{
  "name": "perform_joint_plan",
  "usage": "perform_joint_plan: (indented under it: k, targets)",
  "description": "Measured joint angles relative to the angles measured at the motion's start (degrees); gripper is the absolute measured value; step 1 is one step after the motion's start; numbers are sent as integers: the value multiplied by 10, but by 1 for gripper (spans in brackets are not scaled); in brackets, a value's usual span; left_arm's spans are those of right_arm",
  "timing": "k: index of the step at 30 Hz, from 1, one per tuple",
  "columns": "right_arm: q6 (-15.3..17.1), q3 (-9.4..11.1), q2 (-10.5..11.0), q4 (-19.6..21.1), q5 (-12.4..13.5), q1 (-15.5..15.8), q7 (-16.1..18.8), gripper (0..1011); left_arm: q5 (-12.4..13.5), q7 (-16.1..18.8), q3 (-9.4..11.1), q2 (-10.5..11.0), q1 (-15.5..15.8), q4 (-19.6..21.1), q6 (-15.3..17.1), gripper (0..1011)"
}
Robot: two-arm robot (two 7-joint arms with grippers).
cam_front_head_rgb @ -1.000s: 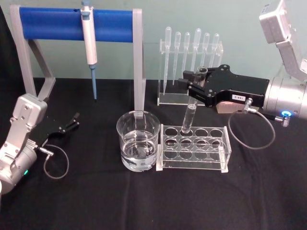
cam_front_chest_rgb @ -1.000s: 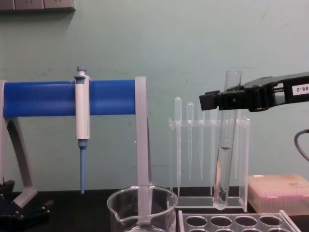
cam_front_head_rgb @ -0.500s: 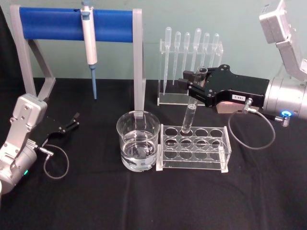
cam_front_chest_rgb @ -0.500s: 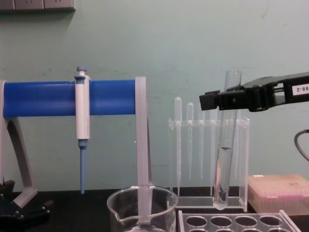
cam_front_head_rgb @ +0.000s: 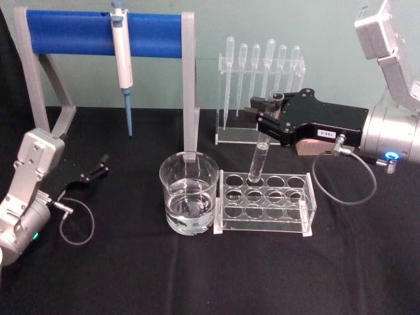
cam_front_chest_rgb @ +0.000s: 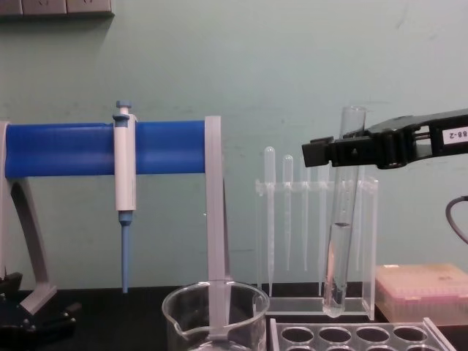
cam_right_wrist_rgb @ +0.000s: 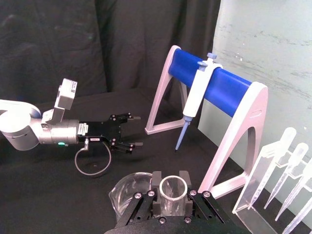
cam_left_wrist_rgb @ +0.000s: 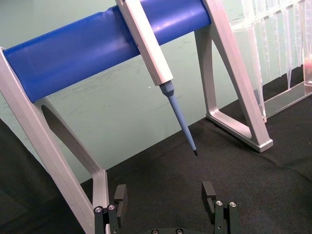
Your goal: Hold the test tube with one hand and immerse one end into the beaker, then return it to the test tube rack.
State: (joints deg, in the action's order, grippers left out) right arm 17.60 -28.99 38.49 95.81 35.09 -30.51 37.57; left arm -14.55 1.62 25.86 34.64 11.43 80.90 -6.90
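- Holding the test tube [cam_front_head_rgb: 258, 161] just below its flared rim, the right end effector [cam_front_head_rgb: 268, 111] is clamped on the glass over the test tube rack [cam_front_head_rgb: 266, 226].
- We see the tube leaning a little, its rounded end just above a far-row hole, second from the left and clear of the rack's top plate.
- The beaker [cam_front_head_rgb: 163, 184] stands right beside the rack on its left, part full of clear liquid.
- The left end effector [cam_front_head_rgb: 100, 165] lies parked on the table [cam_front_head_rgb: 197, 275] at far left, fingers spread wide.
- We judge the lean the main risk: on a straight descent the rounded end could strike the plate between holes.
- With so high a grip, a knock on the beaker's rim could lever the glass loose or crack it.
- The white label [cam_front_chest_rgb: 453, 135] on the right end effector shows "98-2" at its visible end; we cannot read any other writing.
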Motion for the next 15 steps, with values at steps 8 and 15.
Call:
perform_joint_plan:
  k: [8,15]
  targets:
    - [0,0,0,0,0,0,0,221,0,0,0,0,0,0,0,1000]
    - [0,0,0,0,0,0,0,221,0,0,0,0,0,0,0,1000]
